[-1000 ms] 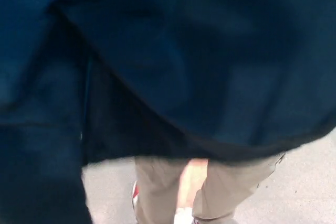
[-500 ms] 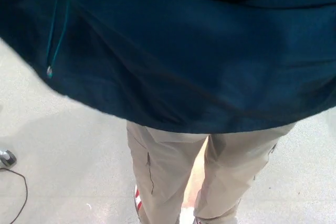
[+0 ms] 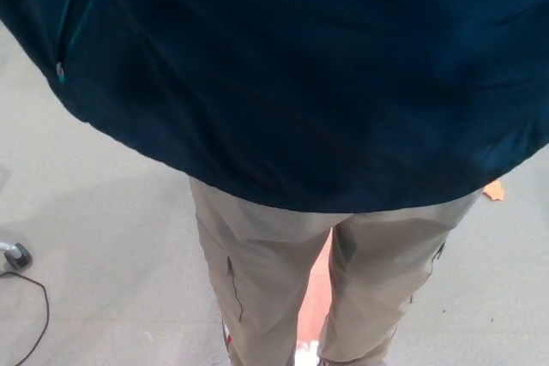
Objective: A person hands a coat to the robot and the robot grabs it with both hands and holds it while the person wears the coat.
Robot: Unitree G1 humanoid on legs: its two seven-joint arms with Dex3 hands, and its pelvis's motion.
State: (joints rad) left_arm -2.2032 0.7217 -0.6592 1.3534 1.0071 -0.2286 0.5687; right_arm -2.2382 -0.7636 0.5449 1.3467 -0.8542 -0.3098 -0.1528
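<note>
A dark blue coat (image 3: 300,75) fills the upper two thirds of the head view, its hem curving from the left edge down to the middle and up to the right. A teal zip pull (image 3: 61,69) hangs on its left side. Below the hem stand a person's legs in beige trousers (image 3: 283,280), close in front of me. Neither of my hands shows anywhere in the picture.
Grey floor (image 3: 103,237) lies around the person. A black cable (image 3: 39,315) and a small dark object (image 3: 15,255) sit at the lower left edge. An orange scrap (image 3: 493,190) lies on the floor at the right.
The coat has lifted upward and away, uncovering the floor on the left and more of the person's legs. A second ago it hid most of the picture.
</note>
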